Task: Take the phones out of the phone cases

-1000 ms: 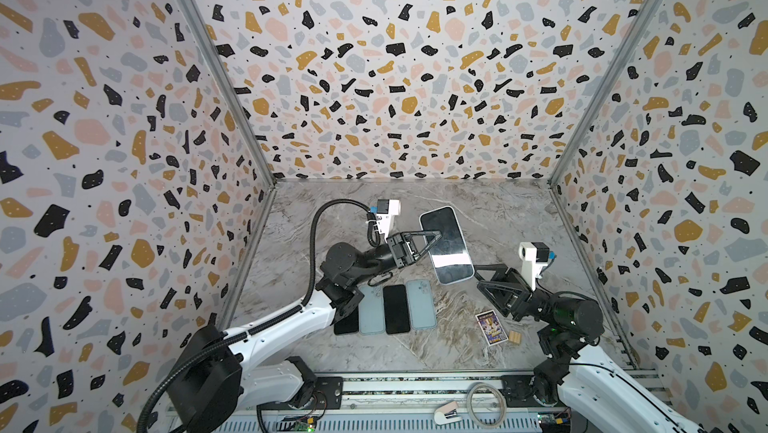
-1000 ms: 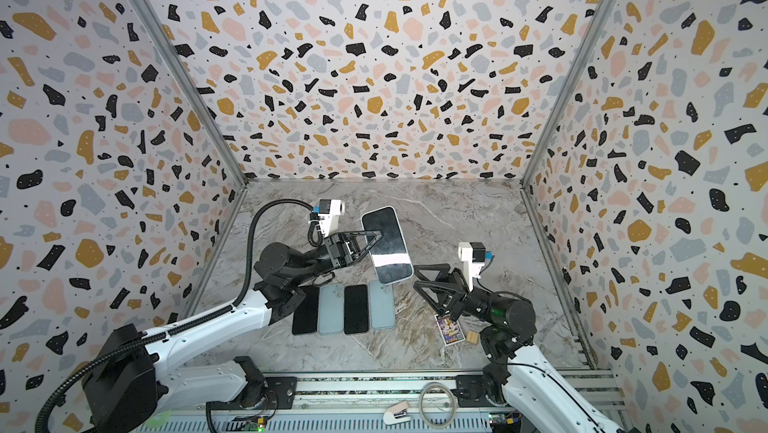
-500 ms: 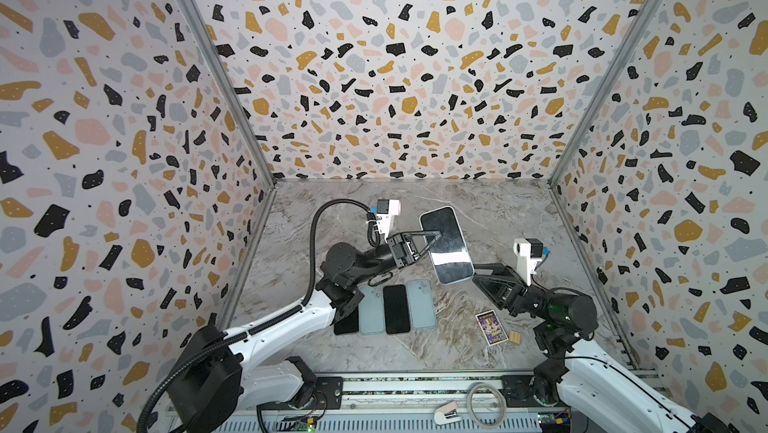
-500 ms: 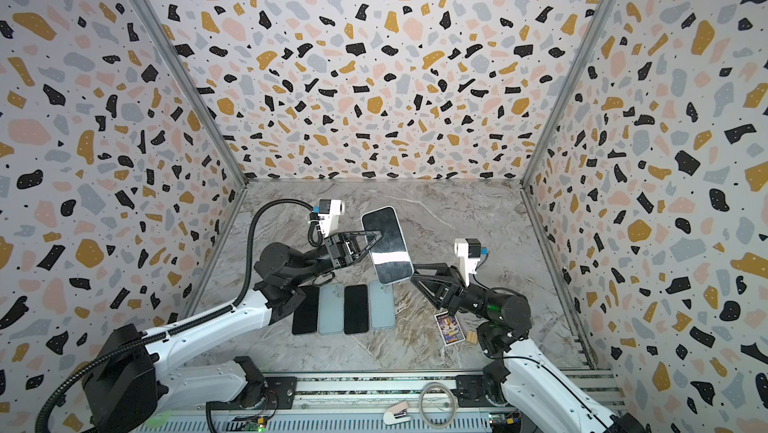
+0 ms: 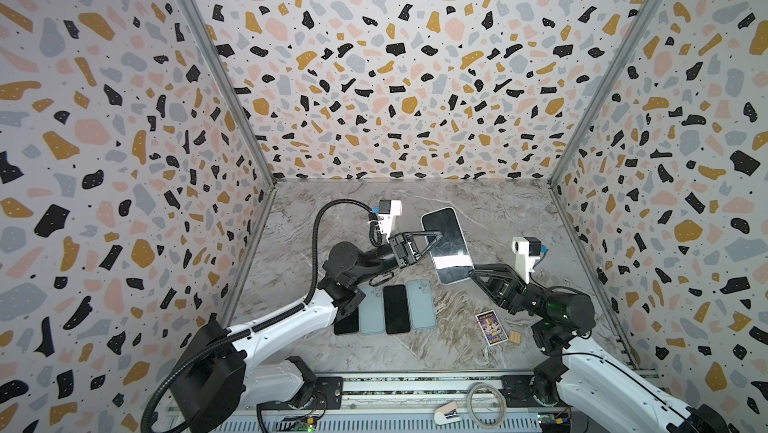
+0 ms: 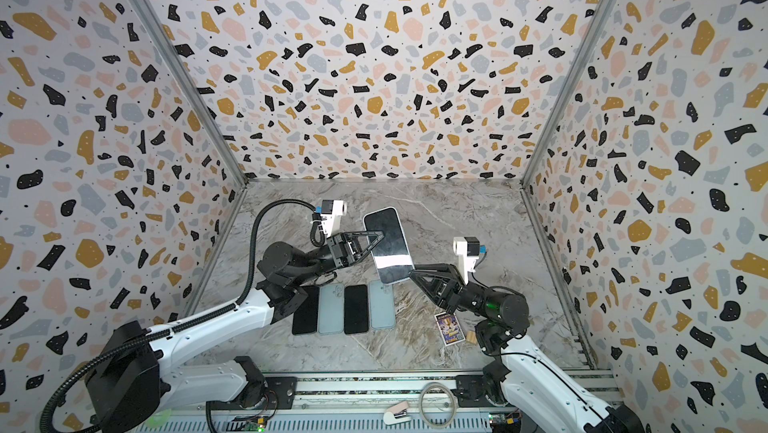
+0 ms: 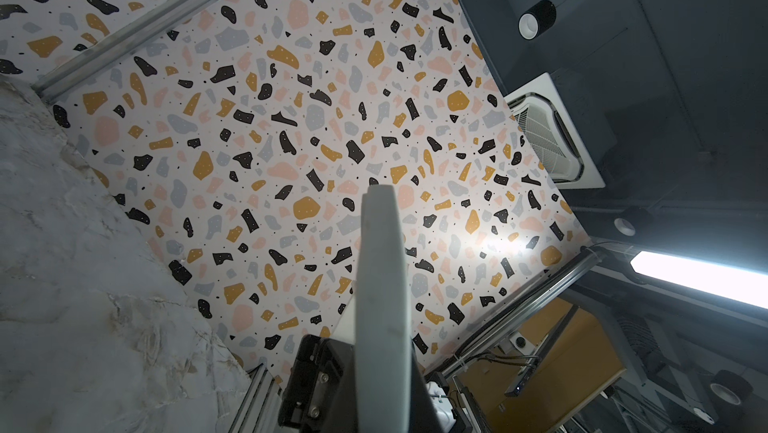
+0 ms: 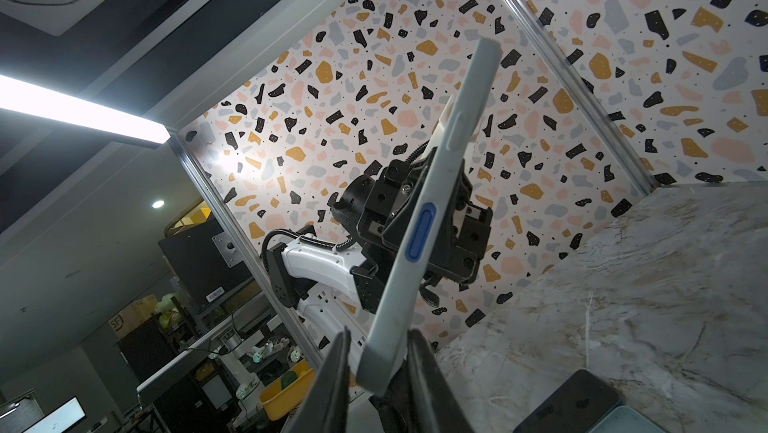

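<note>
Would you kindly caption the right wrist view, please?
The right gripper flanks one end of the cased phone held by the left gripper.

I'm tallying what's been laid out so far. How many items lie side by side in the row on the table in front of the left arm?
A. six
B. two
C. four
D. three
C: in a top view the row holds a dark phone, a pale blue case, a second dark phone and a second pale blue case.
</note>
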Motion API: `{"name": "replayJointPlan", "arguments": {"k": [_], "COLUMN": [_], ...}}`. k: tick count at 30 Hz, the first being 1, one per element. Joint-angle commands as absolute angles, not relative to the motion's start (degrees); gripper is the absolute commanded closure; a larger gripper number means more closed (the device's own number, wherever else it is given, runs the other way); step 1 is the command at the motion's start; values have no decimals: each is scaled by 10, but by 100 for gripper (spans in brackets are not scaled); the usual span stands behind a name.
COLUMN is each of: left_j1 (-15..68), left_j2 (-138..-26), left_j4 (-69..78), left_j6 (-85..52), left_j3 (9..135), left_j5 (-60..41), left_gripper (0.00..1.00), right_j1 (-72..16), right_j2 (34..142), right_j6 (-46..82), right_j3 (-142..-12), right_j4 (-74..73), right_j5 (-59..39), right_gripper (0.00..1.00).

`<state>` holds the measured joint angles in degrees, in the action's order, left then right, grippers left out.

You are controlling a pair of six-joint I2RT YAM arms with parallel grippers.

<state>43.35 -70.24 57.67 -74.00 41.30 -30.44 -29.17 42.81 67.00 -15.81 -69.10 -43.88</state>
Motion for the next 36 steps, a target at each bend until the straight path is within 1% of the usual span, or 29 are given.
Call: {"name": "replayJointPlan", "arguments": {"k": [1, 4, 7, 10, 18, 27, 36], "left_j1": [435, 437, 440, 446, 457, 475, 477], "left_j2": [-700, -711, -724, -724, -724, -719, -716], "left_j4": [655, 687, 731, 739, 774, 777, 808], "left_j6": [-750, -780, -817, -827, -865, -880, -903], "left_j3": [421, 424, 424, 429, 447, 467, 469], "left_j5": [-300, -299, -299, -295, -284, -280, -277], "left_gripper": [100, 100, 100, 100, 100, 100, 100], "right_j1": [-294, -294, -294, -293, -291, -286, -281], "right_j2": [421, 421, 421, 420, 432, 482, 511], "right_j6": [671, 670, 665, 652, 640, 636, 633], "right_j3": [-159, -154, -153, -150, -139, -142, -142], "right_j4": [-724, -729, -737, -727, -756, -811, -846], "right_j5": [-441, -444, -446, -448, -469, -486, -505], "right_gripper": [79, 84, 87, 88, 87, 87, 84]}}
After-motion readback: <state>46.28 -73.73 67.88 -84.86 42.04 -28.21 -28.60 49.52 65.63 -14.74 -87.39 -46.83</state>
